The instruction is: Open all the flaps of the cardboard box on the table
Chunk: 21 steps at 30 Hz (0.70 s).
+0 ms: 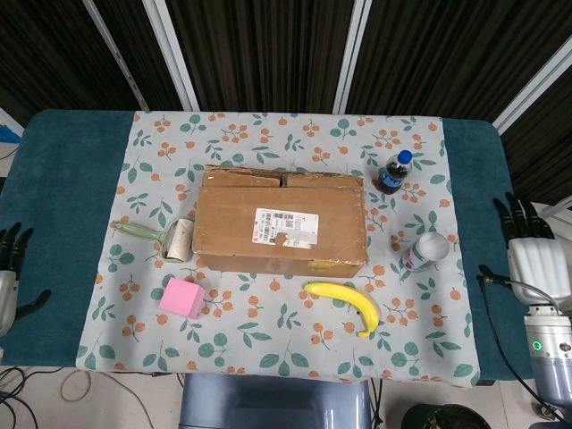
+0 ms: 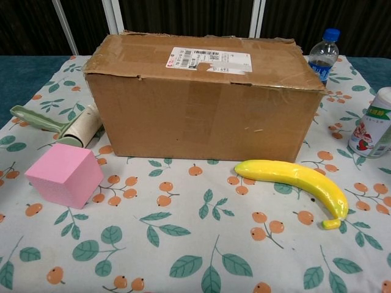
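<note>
Head view only: right hand (image 1: 533, 253), left hand (image 1: 9, 277)

The right hand (image 1: 534, 255) shows at the right edge of the head view, back up, fingers (image 1: 517, 214) straight, slightly apart and empty, above its grey wrist. The left hand (image 1: 9, 277) shows at the left edge, dark fingers spread, holding nothing.

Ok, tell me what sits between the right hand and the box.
In the head view, the white bottle stands on the cloth between the right hand and the box. The rest of that stretch is bare cloth and teal table edge.
</note>
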Tool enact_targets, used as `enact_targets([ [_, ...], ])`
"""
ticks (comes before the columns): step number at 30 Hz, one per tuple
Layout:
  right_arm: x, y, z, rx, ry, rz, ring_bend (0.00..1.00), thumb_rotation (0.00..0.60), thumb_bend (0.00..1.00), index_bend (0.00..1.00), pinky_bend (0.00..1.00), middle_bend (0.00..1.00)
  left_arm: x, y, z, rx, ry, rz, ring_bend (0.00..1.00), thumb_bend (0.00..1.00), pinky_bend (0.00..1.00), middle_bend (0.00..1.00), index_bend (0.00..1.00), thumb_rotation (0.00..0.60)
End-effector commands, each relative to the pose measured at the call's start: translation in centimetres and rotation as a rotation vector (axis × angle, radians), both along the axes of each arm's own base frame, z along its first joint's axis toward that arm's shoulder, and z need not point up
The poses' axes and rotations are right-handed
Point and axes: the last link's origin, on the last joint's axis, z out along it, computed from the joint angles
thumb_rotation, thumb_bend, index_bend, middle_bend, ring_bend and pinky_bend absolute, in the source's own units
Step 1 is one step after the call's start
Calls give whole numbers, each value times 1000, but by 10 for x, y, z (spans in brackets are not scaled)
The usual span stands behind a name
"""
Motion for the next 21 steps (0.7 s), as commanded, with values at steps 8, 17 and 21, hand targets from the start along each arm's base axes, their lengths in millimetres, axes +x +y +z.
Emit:
enact_targets([
  [8, -26, 11, -23, 24, -69, 39, 0, 600, 200, 0, 234, 0, 99, 68, 12, -101, -42, -194, 55, 740, 162, 69, 8, 600],
  [17, -35, 12, -30, 47, -149, 25, 0, 600, 207, 0, 234, 0, 182, 146, 0, -181, -17, -284, 168, 985, 293, 192, 88, 600],
  [21, -37, 12, -30, 57, -167, 13, 0, 600, 209, 0, 234, 0, 206, 180, -11, -229, -9, -247, 183, 1000, 306, 220, 110, 600],
])
